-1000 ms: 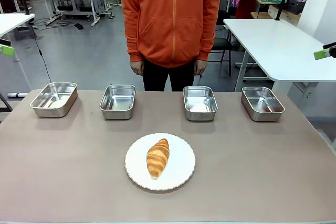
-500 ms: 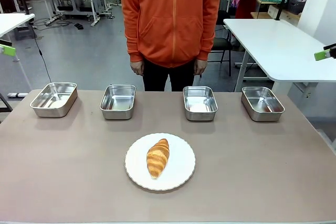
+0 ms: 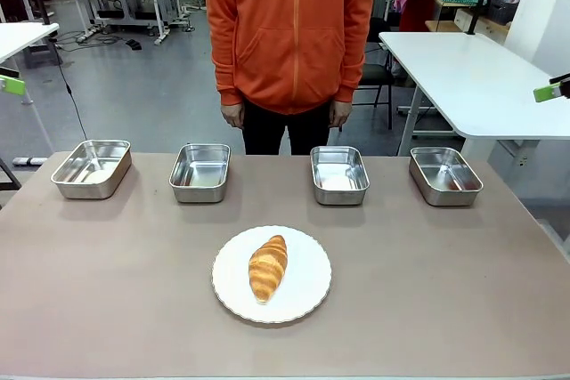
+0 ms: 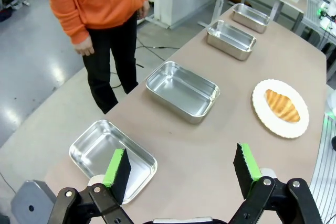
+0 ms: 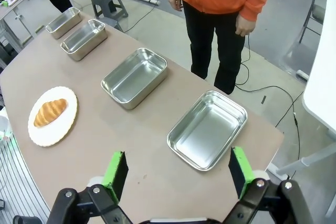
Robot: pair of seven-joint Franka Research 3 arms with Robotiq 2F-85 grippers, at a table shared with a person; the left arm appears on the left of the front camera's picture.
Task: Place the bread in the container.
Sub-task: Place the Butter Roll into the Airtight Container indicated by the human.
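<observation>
**While the bread waits on its plate, both grippers hang open and empty**

As far as the pictures show, no part of the task is done. The bread (image 3: 268,267) lies on a round white plate (image 3: 307,298) in the lower middle of the front view, and nothing touches it. Above it in the frame, four steel trays (image 3: 198,193) stand in a row. They are well apart from one another and from the plate, and all are empty. Which of them is to serve as the container cannot be told. A person (image 3: 294,33) in an orange top stands behind the table (image 3: 445,300) at the top centre, hands hanging at the sides. By this reading everything is left to do: reaching the plate, grasping the bread, carrying it to a tray and letting go.

The wrist views add the state of the tools. At the bottom of the left wrist view, the left gripper (image 4: 181,163) has its green-padded fingers spread wide with nothing between them. It hangs well above the table, with one tray at lower left, the others running toward the upper right, and the plate at the right. The right gripper (image 5: 177,171) is likewise spread wide and empty. It has a tray at lower right, the row climbing to the upper left, and the plate at the left edge.

The front view adds the wider gap in the middle of the row and the bread's lie, tilted slightly from lower left to upper right.
</observation>
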